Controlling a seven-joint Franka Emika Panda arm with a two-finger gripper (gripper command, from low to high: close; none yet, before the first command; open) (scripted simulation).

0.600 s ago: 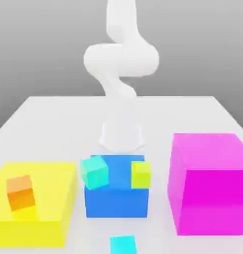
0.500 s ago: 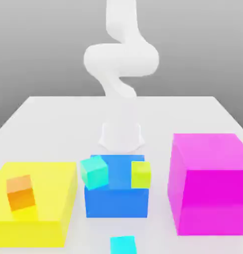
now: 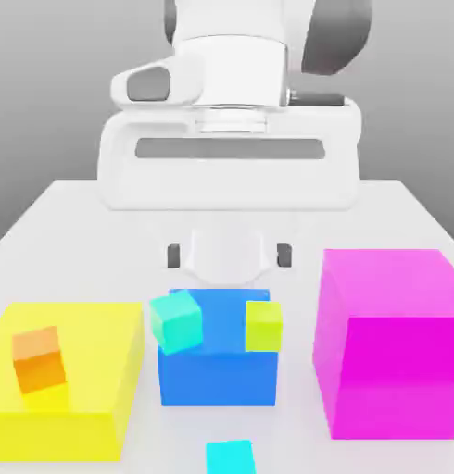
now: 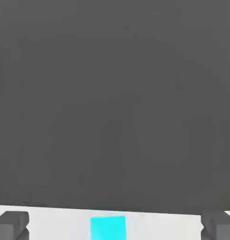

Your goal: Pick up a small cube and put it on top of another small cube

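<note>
Blocks sit on the white table point(image 3: 73, 204): a big pink block point(image 3: 388, 343), a flat yellow block point(image 3: 69, 380), a blue block point(image 3: 217, 361). The gripper point(image 3: 229, 255) hangs high, fingers wide apart, holding nothing. The small mint cube point(image 3: 177, 322) rests on the blue block. The small cyan cube point(image 3: 230, 457) lies near the table's front edge. I think reaching comes first: move down over the cyan cube.

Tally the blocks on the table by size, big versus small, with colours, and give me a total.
Big blocks: 3 (yellow block, blue block, magenta block)
Small cubes: 4 (orange cube, mint-teal cube, lime-yellow cube, bright cyan cube)
Total: 7
</note>
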